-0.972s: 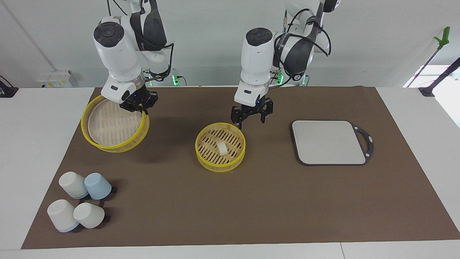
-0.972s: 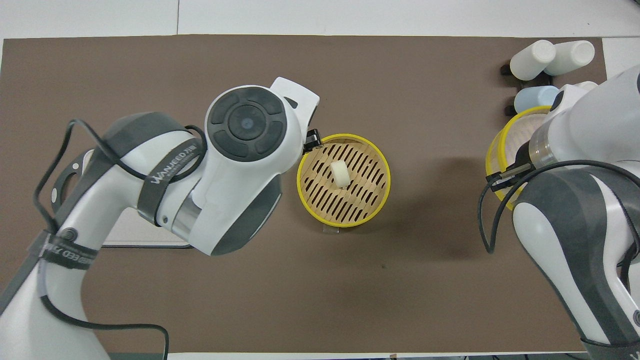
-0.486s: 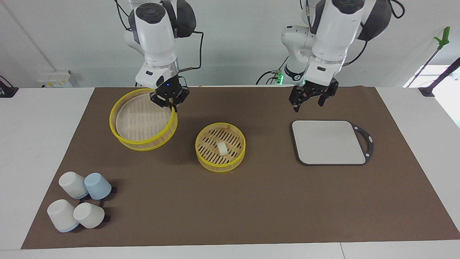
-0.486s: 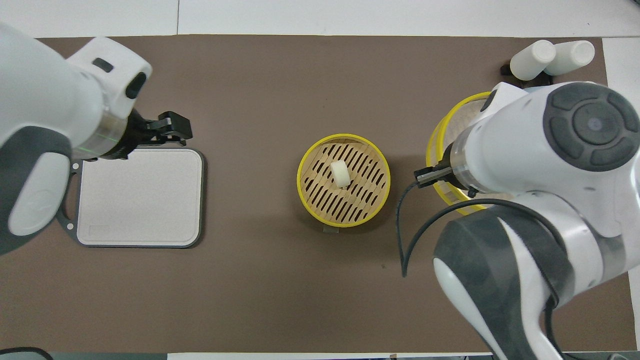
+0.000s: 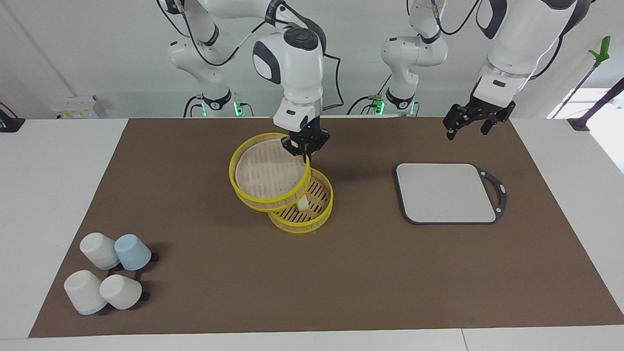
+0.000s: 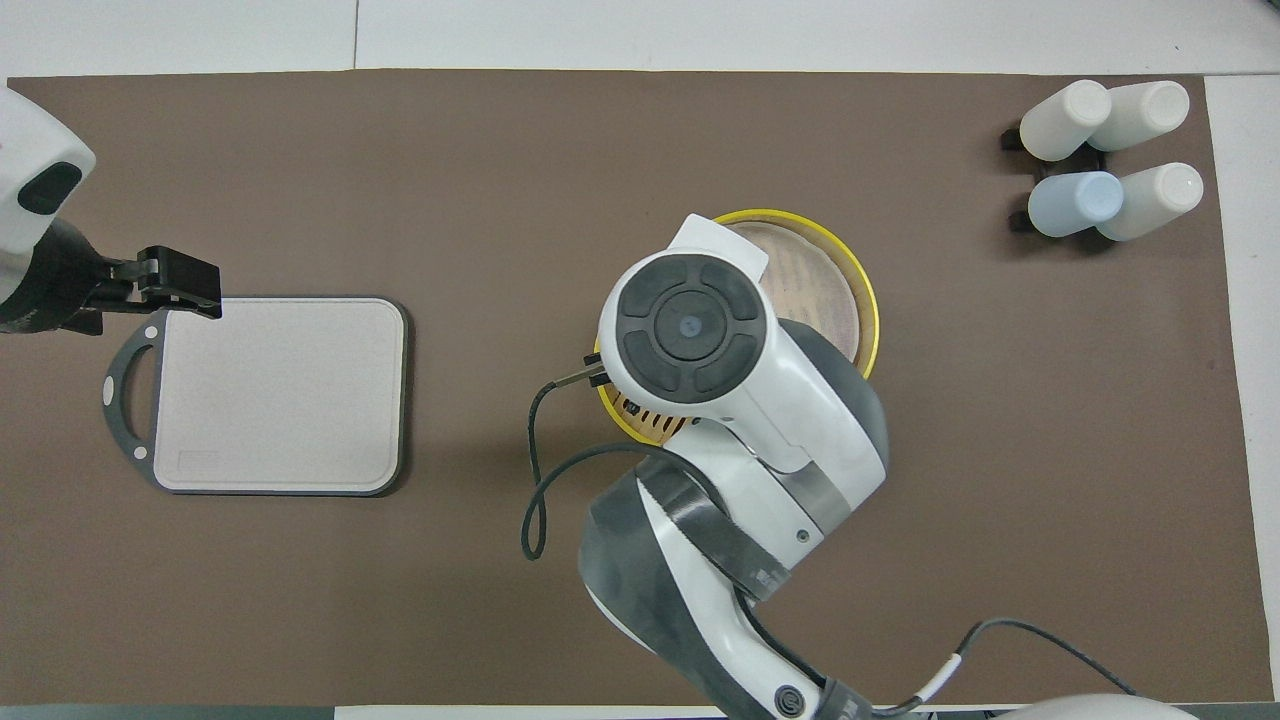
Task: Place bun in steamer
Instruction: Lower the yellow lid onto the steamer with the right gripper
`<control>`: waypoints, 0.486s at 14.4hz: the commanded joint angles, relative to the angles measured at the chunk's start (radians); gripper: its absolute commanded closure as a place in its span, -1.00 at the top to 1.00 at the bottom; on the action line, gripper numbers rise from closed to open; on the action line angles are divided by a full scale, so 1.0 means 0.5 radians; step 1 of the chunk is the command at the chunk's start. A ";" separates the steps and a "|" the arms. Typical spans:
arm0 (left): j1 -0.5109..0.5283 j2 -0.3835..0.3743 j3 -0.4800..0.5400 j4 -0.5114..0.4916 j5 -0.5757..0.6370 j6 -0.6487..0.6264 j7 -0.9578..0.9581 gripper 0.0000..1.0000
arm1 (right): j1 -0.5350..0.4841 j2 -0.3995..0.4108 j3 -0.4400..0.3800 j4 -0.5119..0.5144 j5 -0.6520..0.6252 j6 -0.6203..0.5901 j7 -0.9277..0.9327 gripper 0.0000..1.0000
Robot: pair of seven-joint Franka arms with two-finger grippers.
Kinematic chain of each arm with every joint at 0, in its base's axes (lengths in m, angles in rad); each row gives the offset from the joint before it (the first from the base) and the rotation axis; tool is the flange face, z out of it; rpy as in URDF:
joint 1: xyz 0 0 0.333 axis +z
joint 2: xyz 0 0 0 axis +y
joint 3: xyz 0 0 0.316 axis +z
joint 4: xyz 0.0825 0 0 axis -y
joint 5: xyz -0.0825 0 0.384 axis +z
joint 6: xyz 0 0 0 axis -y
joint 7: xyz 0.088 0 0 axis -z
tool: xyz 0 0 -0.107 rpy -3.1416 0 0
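The bun [image 5: 303, 203], a small cream-white lump, sits in the slatted steamer [image 5: 312, 214] mid-bench, so placing looks done, and within the last second the right gripper [image 5: 305, 145], jaws clenched on the pale-floored lid [image 5: 265, 175], has swung over it while the left gripper [image 5: 475, 119], jaws released, has withdrawn above the cutting board [image 5: 446, 192].

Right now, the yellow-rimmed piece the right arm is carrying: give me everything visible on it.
The lid is a round shallow bamboo-looking ring with two yellow rims, tan wall and a pale whitish slatted floor. It hangs tilted in the air, its lower edge over the steamer, hiding most of the steamer's floor and part of the bun. The right gripper pinches its rim at the edge toward the cutting board. Whether it touches the steamer cannot be told.
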 commanded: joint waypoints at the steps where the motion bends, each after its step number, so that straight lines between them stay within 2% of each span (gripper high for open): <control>1: 0.117 -0.098 -0.017 -0.124 -0.025 0.010 0.163 1.00 | 0.072 0.179 -0.010 0.158 -0.154 -0.003 0.059 -1.00; 3: 0.136 -0.107 -0.014 -0.152 -0.025 0.016 0.218 1.00 | 0.179 0.320 -0.019 0.308 -0.252 -0.024 0.169 -1.00; 7: 0.124 -0.171 -0.014 -0.292 -0.025 0.123 0.216 1.00 | 0.183 0.385 -0.007 0.309 -0.259 0.070 0.252 -1.00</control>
